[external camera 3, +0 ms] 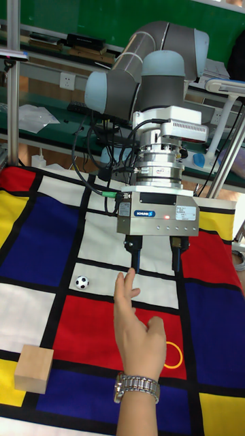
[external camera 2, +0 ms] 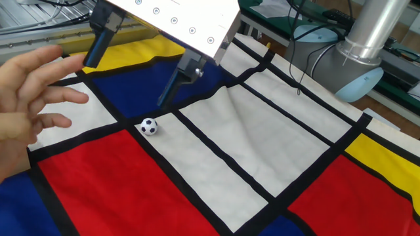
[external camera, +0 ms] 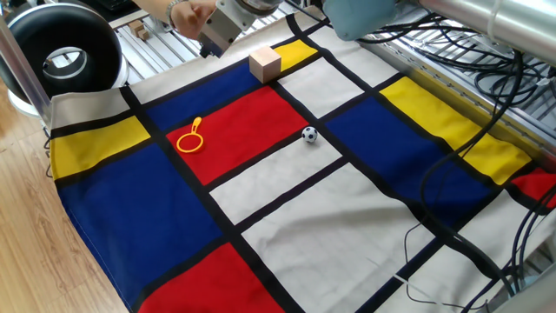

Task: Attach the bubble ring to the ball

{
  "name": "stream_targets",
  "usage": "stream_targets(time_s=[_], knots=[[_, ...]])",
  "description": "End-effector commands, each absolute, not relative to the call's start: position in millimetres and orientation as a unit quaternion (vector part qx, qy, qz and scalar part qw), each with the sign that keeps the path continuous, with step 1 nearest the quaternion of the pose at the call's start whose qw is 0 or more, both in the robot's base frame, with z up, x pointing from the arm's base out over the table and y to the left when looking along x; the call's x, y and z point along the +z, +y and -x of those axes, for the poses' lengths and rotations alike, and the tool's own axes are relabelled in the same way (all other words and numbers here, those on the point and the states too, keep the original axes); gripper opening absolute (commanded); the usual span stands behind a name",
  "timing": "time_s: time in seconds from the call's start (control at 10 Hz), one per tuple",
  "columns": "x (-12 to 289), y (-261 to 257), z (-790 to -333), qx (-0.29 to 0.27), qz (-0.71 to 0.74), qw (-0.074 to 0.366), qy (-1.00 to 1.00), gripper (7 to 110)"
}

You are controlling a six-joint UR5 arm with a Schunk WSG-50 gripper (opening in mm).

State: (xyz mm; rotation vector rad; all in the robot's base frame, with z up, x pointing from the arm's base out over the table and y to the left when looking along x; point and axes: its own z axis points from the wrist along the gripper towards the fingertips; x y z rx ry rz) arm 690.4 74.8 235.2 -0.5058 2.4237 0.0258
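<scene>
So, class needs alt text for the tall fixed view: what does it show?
The open gripper hangs empty above a colour-block cloth, a person's hand raised just before it. The ball lies left, a tan cube lower left, the bubble ring partly behind the hand.

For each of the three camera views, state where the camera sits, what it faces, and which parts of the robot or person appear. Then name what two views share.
One fixed view: high, beside the table; shows bubble ring, ball, cube, arm base.
The other fixed view: low and close; gripper with jaws open, person's hand.
Tall fixed view: opposite the robot; whole arm, wristwatch.
All views share the ball.
</scene>
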Motion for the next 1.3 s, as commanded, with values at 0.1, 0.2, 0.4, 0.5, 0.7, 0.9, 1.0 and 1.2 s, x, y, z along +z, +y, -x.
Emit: stream_targets(time_s=[0.1,0.2,0.4,0.5,0.7,0.9,1.0,1.2], knots=[[239.6,76.9,-692.8,0.019,0.188,0.334,0.924,44],[239.2,77.7,-692.7,0.018,0.188,0.334,0.923,44],[237.7,79.8,-691.4,0.015,0.188,0.334,0.924,44],[234.9,81.6,-688.9,0.017,0.186,0.329,0.926,44],[230.4,90.9,-685.1,0.037,0.17,0.324,0.93,44],[236.8,86.1,-683.7,0.03,0.16,0.324,0.932,44],[239.7,87.2,-686.3,0.032,0.152,0.33,0.931,44],[247.1,83.7,-695.2,0.02,0.16,0.351,0.923,22]])
